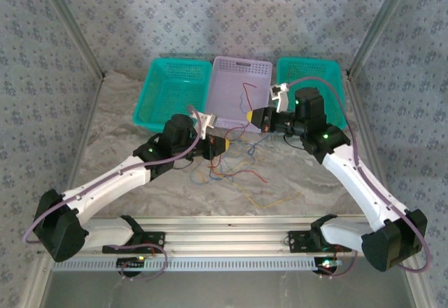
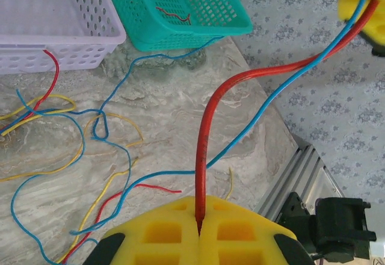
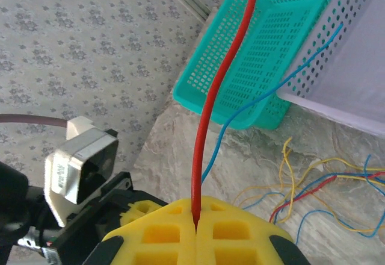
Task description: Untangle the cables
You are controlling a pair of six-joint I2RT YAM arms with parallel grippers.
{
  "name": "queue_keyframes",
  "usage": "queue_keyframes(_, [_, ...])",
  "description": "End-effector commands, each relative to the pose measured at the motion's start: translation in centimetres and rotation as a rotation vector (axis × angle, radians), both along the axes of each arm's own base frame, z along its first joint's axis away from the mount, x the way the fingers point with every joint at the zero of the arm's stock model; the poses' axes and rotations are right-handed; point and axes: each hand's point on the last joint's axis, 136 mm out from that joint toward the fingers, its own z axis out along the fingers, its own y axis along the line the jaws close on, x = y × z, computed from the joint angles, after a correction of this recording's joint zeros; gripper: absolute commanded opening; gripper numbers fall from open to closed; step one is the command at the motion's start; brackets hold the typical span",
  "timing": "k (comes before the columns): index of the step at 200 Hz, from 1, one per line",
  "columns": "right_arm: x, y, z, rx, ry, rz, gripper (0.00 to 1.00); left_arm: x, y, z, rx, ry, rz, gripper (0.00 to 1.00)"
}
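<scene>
The marbled tabletop [image 1: 115, 115] spans the scene, with the left arm [image 1: 112, 178] and right arm [image 1: 360, 182] both reaching in toward its middle. Along the far edge stand three baskets side by side: a teal basket [image 1: 178, 61] on the left, a lavender basket [image 1: 241, 61] in the centre and a second teal basket [image 1: 308, 61] on the right. The left hand [image 2: 199, 217] has its yellow fingers pressed together on a red cable [image 2: 207, 126], which rises from the pads and runs, alongside a blue cable [image 2: 264, 108], up to the right hand [image 1: 250, 115]. The right hand's fingers are likewise clamped on a red cable, probably the same one, though its far end leaves the wrist view. The rest of the cables [image 1: 238, 171] lie in a loose tangle of yellow, red and blue on the tabletop just in front of the lavender basket. A short red piece [image 2: 174, 17] lies inside the second teal basket.
</scene>
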Motion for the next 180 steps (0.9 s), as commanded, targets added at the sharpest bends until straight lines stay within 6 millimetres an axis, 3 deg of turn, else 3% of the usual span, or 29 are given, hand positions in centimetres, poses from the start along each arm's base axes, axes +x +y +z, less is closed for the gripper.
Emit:
queue_keyframes(1, [-0.1,0.2,-2.5,-0.033,0.026,0.015,0.03,-0.3,-0.1,1.7,-0.056,-0.041,0.007,0.0])
queue_keyframes(17, [-0.2,0.1,-3.6,-0.04,0.037,0.01,0.05,-0.2,0.2,2.0,-0.053,-0.05,0.019,0.0])
queue_keyframes(64, [-0.5,-0.5,-5.9,-0.085,0.061,-0.005,0.25,-0.2,0.9,2.3,-0.026,-0.069,0.036,0.0])
queue_keyframes(89, [-0.6,-1.3,-5.7,-0.094,0.044,-0.028,0.44,-0.2,1.3,2.1,-0.007,-0.069,0.047,0.0])
queue_keyframes(116, [-0.9,-1.9,-4.7,-0.08,0.002,-0.039,0.54,-0.1,1.6,2.3,0.003,-0.069,0.061,0.0])
queue_keyframes(156, [-3.0,0.2,-3.8,0.004,-0.041,0.075,0.57,0.5,1.5,2.3,0.01,-0.059,0.09,0.0])
queue_keyframes(180, [-4.3,2.0,-5.8,-0.006,-0.046,0.116,0.59,0.7,1.3,2.5,-0.007,-0.056,0.096,0.0])
